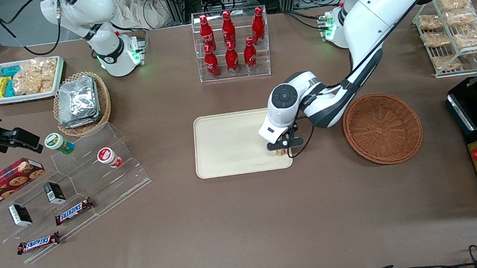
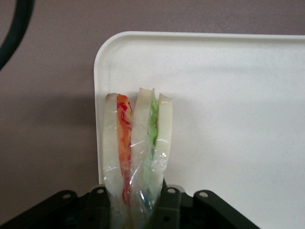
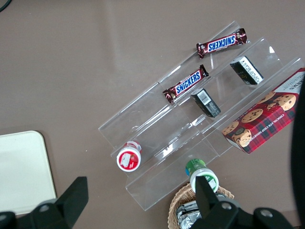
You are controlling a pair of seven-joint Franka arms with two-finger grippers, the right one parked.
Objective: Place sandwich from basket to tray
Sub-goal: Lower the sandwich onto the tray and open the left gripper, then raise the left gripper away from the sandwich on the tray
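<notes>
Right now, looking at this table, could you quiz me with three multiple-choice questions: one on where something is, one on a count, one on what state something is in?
1. Where is the sandwich?
A. in the basket
B. over a corner of the tray, held in the gripper
C. on the bare table

2. How many red bottles stand in the clear rack?
A. four
B. six
C. eight

3. What state is the brown basket in?
A. empty
B. full of foil packets
C. tipped over

Answers:
1 B: the gripper hangs over the tray corner, jaws shut on the sandwich.
2 B: three stand in each of two rows.
3 A: only bare wicker shows inside.
</notes>
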